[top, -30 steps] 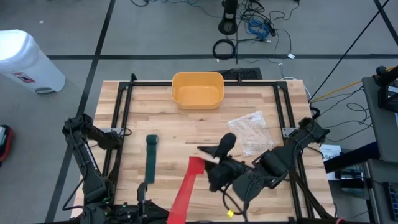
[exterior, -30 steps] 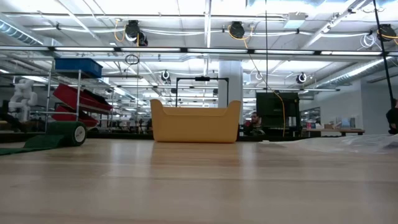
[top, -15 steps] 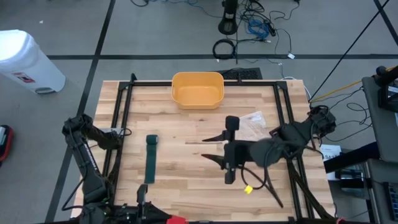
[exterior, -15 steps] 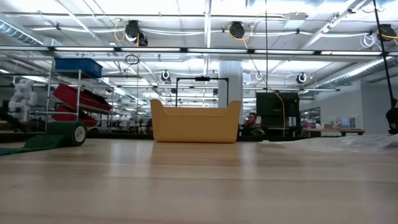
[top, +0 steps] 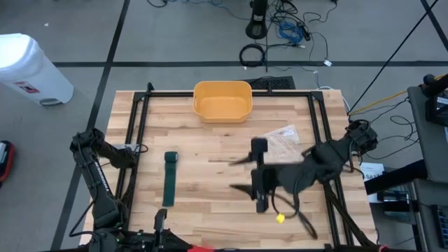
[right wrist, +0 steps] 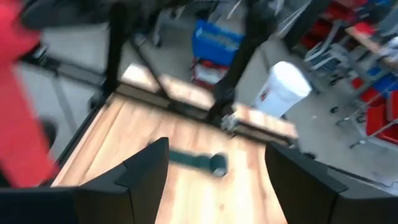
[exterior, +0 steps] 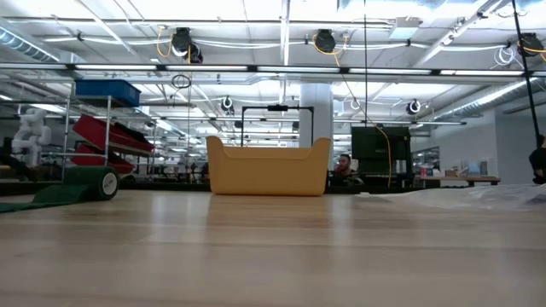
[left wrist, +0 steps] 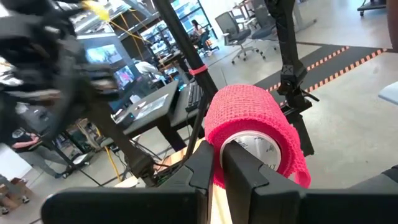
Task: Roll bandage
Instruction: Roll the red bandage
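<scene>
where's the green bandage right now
In the high view, the green bandage lies flat on the table's left half, in front of the yellow tub and left of the open right gripper.

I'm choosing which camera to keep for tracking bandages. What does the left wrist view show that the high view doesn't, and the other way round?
Only the left wrist view clearly shows the red bandage roll, clamped in the left end effector. Only the high view shows the yellow bin, the green bandage, the plastic bag and the open right end effector. Both show the wooden table.
</scene>
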Available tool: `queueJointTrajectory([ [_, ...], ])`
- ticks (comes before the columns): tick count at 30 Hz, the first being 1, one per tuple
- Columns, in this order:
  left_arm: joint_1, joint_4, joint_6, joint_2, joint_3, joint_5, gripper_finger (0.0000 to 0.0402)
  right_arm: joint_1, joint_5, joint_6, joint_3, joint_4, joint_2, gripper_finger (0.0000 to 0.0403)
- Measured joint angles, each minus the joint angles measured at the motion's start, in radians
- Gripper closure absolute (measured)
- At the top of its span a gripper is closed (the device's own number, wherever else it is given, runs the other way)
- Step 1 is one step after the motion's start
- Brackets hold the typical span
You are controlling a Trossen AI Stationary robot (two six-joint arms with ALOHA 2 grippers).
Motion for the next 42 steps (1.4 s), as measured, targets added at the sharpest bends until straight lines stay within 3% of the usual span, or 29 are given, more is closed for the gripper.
queueJointTrajectory([
  [6,0.001,-0.001,0.004,0.0,0.0,-0.007,0.0372,0.132,0.027,0.028,0.0,-0.092,0.085,0.0161],
  [14,0.009,0.019,0.028,0.0,0.0,-0.031,0.0372,0.23,0.289,-0.079,-0.001,-0.053,0.343,0.0165],
  [20,0.009,0.021,0.034,0.0,0.0,-0.037,0.0372,0.272,0.549,-0.53,-0.002,-0.014,0.561,0.0165],
  [25,0.008,0.022,0.053,0.0,0.0,-0.037,0.0372,0.278,0.742,-1.019,-0.002,0.238,0.678,0.0165],
  [28,0.008,0.023,0.053,0.0,0.0,-0.037,0.0372,0.282,0.706,-1.127,-0.002,0.317,0.693,0.0165],
  [36,0.008,0.022,0.054,0.0,0.0,-0.044,0.0372,0.33,0.694,-1.21,-0.001,0.433,0.656,0.0165],
  [42,0.01,0.06,0.054,0.0,0.0,-0.056,0.0372,0.368,0.584,-1.488,0.0,0.611,0.653,0.0165],
])
